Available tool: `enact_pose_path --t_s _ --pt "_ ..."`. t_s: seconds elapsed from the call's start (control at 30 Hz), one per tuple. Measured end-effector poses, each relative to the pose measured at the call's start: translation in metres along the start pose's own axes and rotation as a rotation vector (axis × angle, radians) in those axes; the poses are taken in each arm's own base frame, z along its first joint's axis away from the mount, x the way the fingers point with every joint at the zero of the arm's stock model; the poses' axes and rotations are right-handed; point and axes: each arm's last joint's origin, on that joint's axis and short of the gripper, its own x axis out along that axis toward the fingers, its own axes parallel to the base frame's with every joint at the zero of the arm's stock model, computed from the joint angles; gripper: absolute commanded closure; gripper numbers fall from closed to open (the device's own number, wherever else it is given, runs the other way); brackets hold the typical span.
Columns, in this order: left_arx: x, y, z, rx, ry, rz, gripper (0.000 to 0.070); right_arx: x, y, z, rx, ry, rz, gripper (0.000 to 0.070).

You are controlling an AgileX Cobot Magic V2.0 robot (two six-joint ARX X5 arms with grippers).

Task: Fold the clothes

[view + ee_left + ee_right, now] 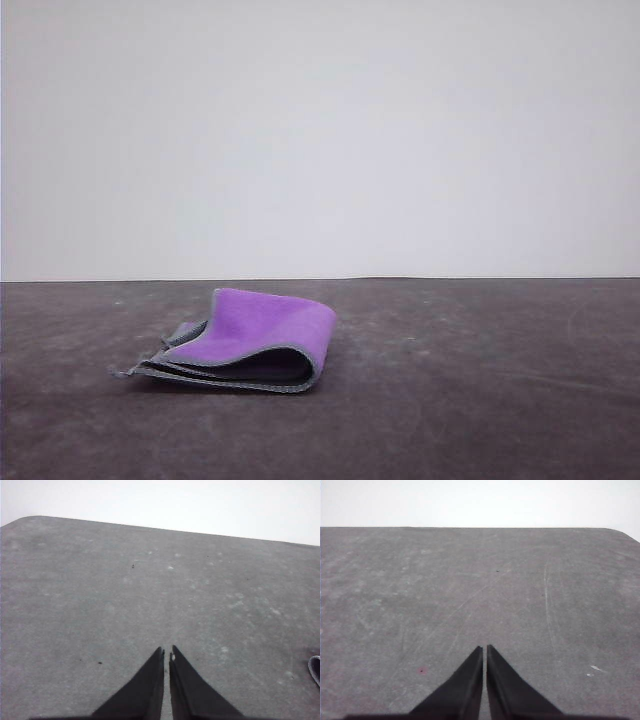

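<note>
The cloth (pixel 255 343) lies folded on the dark bench (pixel 480 400), left of centre in the lower half of the front view, purple face up, grey edging and dark inner layers showing. The left wrist view catches a sliver of its edge (pixel 315 669) at lower right. The left end effector (pixel 166 655) and the right end effector (pixel 484 649) are both pressed together over bare bench, holding nothing.

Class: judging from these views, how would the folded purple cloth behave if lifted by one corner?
The purple cloth would probably droop and unfold: its layers curve softly, gaping at the fold. It looks thin, so likely light. Pushed along the table, it may bunch rather than slide.
</note>
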Motion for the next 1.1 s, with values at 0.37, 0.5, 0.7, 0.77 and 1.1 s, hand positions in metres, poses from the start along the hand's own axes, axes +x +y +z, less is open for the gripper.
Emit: enact_pose_path --t_s 0.37,0.5,0.7,0.77,1.1 --pt "0.0 0.0 0.0 0.0 0.0 0.0 0.0697 0.0 0.0 0.0 0.002 0.0 0.0 0.069" --pt "0.0 0.0 0.0 0.0 0.0 0.0 0.0697 0.0 0.0 0.0 0.002 0.0 0.0 0.069" --pt "0.0 0.0 0.0 0.0 0.0 0.0 0.0697 0.0 0.0 -0.0001 0.002 0.0 0.0 0.069" --pt "0.0 0.0 0.0 0.0 0.0 0.0 0.0697 0.0 0.0 0.0 0.002 0.0 0.0 0.069" --pt "0.0 0.0 0.0 0.0 0.0 0.0 0.0697 0.0 0.0 -0.0001 0.003 0.0 0.0 0.069"
